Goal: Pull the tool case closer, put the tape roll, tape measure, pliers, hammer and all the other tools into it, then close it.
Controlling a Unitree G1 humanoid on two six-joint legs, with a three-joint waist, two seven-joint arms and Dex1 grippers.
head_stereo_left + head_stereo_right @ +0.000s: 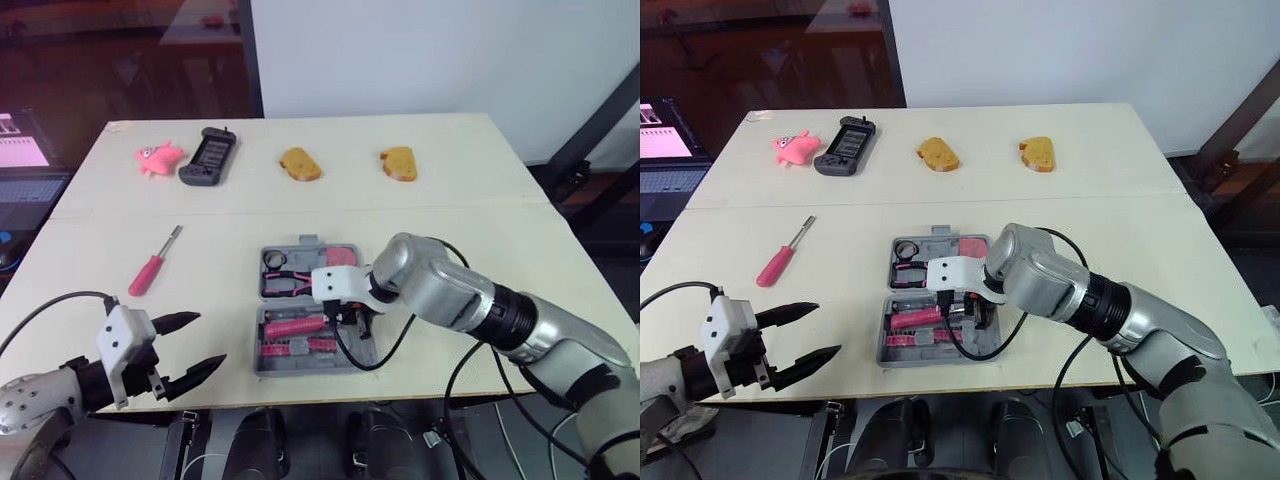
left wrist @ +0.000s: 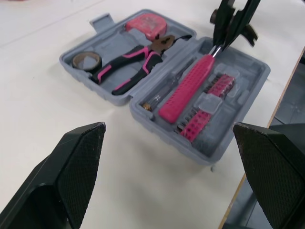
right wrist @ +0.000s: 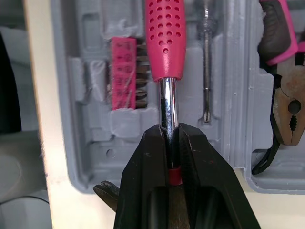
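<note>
Case [image 1: 262, 365] open near the tabletop [image 1: 450, 200] front edge. Right gripper [image 3: 169, 131] pinches the hammer [image 3: 164, 33] by its shank, in the near half. Left gripper [image 1: 211, 338] spread, at front-left edge. Screwdriver [image 1: 150, 268] loose left of case. Left wrist view: pliers [image 2: 126, 67], tape roll [image 2: 86, 59], tape measure [image 2: 147, 23] in far half.

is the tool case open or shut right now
open: the tool case lies with both halves spread flat, with pliers, tape roll and hammer showing inside.

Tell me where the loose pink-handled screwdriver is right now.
In the left eye view the screwdriver lies on the table on the robot's left, apart from the open tool case and ahead of the open left gripper.
</note>
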